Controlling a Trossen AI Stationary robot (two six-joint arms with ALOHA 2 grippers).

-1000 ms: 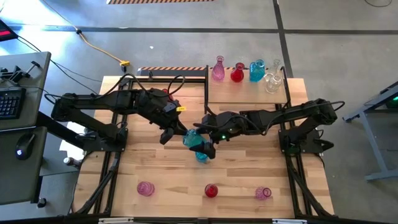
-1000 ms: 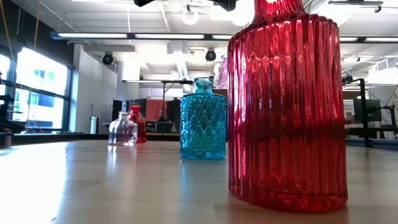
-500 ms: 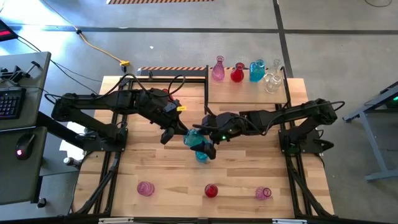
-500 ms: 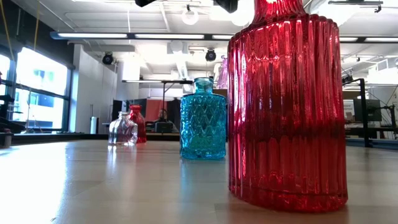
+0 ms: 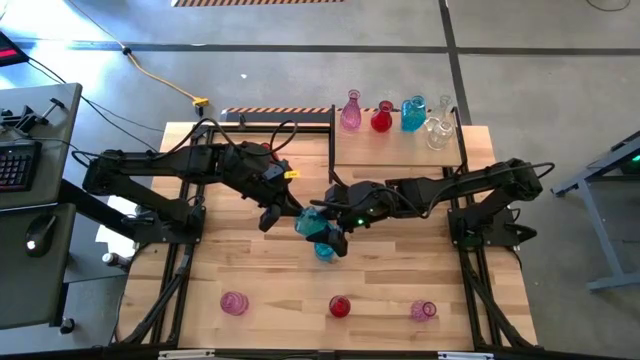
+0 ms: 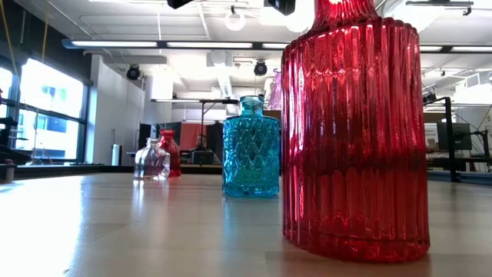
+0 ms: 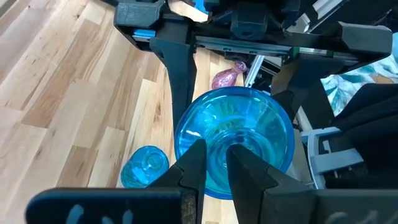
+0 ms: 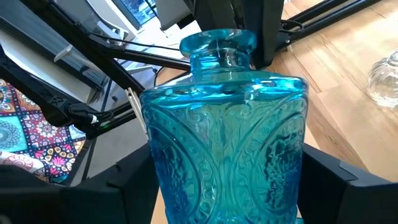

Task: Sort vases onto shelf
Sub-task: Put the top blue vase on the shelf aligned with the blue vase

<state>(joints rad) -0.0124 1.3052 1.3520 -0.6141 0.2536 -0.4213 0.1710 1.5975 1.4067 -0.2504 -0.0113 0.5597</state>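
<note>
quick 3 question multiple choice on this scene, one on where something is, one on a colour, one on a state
1. The red vase at the table's front edge stands: A alone; B between two pink vases; C inside a gripper.
2. The held vase mid-table is: A clear; B pink; C blue.
3. The left gripper is: A shut on the held vase's rim; B open above the table; C out of view.

Answers:
1 B, the high view shows a pink one on either side of it.
2 C, both wrist views show blue glass.
3 A, the left wrist view shows its fingers pinching the rim.
</note>
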